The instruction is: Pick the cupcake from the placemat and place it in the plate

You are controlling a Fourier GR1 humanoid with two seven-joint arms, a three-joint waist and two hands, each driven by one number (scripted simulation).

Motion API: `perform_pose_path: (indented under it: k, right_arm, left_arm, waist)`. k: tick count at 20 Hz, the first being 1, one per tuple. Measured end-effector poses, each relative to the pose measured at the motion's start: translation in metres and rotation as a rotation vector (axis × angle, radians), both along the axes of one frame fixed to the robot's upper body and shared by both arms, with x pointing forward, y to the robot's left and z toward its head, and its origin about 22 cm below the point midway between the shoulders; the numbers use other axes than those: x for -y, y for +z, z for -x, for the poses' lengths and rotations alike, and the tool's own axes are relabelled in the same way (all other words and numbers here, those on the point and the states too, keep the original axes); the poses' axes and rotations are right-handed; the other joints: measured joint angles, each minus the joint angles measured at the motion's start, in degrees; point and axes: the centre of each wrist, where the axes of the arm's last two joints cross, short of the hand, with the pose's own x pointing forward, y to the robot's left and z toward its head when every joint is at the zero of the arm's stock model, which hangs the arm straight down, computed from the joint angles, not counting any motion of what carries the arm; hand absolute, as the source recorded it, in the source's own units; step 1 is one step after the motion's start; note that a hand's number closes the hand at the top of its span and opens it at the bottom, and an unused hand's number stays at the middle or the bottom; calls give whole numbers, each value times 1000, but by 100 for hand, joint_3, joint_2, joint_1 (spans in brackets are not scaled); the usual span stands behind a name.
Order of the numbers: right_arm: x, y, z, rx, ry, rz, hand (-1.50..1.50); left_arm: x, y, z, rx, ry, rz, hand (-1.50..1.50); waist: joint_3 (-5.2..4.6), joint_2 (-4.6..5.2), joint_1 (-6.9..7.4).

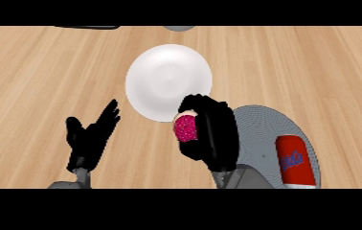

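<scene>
A white plate point(168, 78) lies on the wooden counter at the centre. My right hand point(212, 135) is curled round the cupcake point(186, 127), which shows a pink speckled top and a pale edge. The hand holds it just off the plate's lower right rim, at the left edge of the grey round placemat point(272, 123). My left hand point(90, 137) rests open at the lower left, fingers up, holding nothing.
A red can point(295, 163) with a blue and white label lies on the placemat at the lower right. Dark and grey objects point(88, 27) show partly at the counter's far edge.
</scene>
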Motion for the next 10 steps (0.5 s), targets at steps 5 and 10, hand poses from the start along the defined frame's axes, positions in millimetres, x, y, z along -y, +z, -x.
perform_pose_path:
  k: [5,10]
  right_arm:
    - [-15,7,1,56,-158,-138,150]
    - [-28,11,-7,135,-248,-207,150]
  left_arm:
    - [4,2,-3,1,-14,1,0]
    - [7,4,-5,-2,-22,-2,0]
  waist:
    - [2,35,66]
    - [5,71,112]
